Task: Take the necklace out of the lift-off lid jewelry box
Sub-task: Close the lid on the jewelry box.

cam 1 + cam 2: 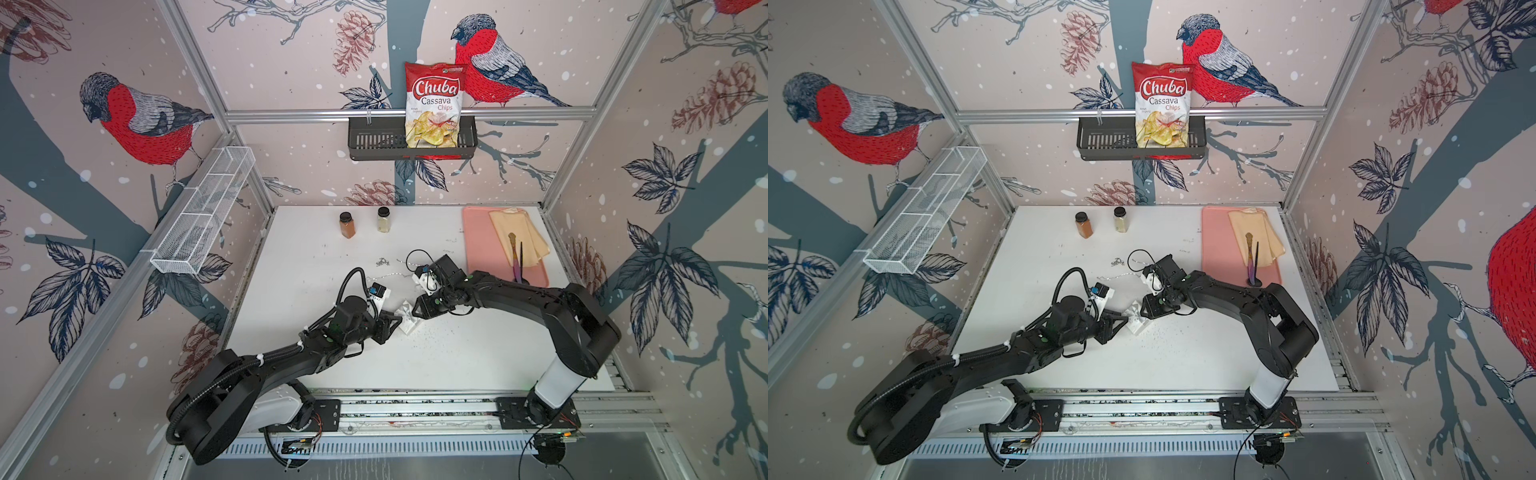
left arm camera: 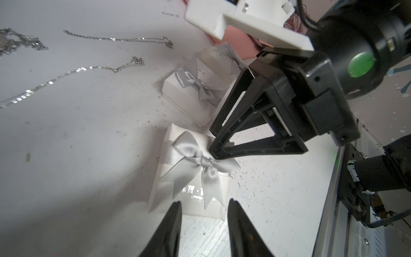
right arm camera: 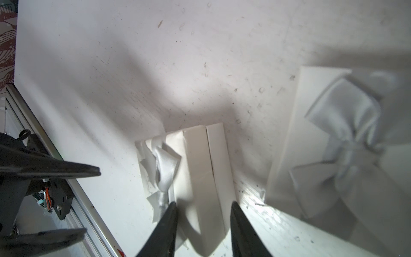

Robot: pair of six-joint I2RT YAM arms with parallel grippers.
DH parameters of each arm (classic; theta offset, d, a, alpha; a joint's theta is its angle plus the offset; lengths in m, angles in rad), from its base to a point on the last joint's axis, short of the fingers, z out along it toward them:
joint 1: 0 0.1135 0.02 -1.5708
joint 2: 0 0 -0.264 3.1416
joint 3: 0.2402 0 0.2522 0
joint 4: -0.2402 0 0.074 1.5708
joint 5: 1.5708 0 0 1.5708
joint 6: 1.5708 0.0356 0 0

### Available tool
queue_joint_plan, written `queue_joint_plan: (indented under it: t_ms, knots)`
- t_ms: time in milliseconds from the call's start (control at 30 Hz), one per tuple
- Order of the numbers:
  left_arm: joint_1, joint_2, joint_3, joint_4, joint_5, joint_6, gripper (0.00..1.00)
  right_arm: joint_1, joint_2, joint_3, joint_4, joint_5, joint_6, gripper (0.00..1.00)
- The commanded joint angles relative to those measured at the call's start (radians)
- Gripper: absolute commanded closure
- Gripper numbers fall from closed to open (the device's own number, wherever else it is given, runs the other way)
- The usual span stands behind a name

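A white lift-off lid jewelry box (image 2: 169,169) with a grey satin bow stands tilted on its edge mid-table, also seen in both top views (image 1: 406,323) (image 1: 1136,321). Its lid is on, so the necklace inside is hidden. My right gripper (image 3: 203,204) grips the box (image 3: 200,160) across its thickness, one finger on the bow face and one on the underside; it also shows in the left wrist view (image 2: 212,143). My left gripper (image 2: 204,203) is open, its fingertips just short of the box's lower edge, facing the bow. It shows in the right wrist view (image 3: 92,201) too.
Two more white bow boxes (image 2: 184,98) (image 2: 213,60) stand close behind. Loose silver chains (image 2: 115,39) (image 2: 66,75) lie on the table beyond. Two spice jars (image 1: 347,224) (image 1: 383,219) stand at the back. A pink tray (image 1: 478,249) with a cloth lies back right.
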Motion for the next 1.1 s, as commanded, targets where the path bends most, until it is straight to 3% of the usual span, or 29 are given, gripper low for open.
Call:
queue_joint_plan:
  t_ms: [0, 300, 433, 700, 1067]
  knots:
    - [0.0, -0.022, -0.027, -0.053, 0.016, -0.001, 0.57, -0.004, -0.012, -0.016, -0.002, -0.024, 0.01, 0.6]
    - [-0.011, 0.054, -0.093, 0.052, 0.083, -0.069, 0.55, -0.019, -0.026, -0.037, 0.033, -0.086, 0.023, 0.44]
    - [-0.012, 0.077, -0.095, 0.094, 0.093, -0.084, 0.53, -0.018, -0.026, -0.051, 0.057, -0.109, 0.038, 0.42]
    - [-0.011, 0.163, -0.074, 0.199, 0.117, -0.087, 0.53, -0.018, -0.04, -0.092, 0.124, -0.162, 0.078, 0.43]
    - [-0.012, 0.16, -0.055, 0.209, 0.086, -0.084, 0.55, -0.02, -0.04, -0.132, 0.187, -0.202, 0.1, 0.59]
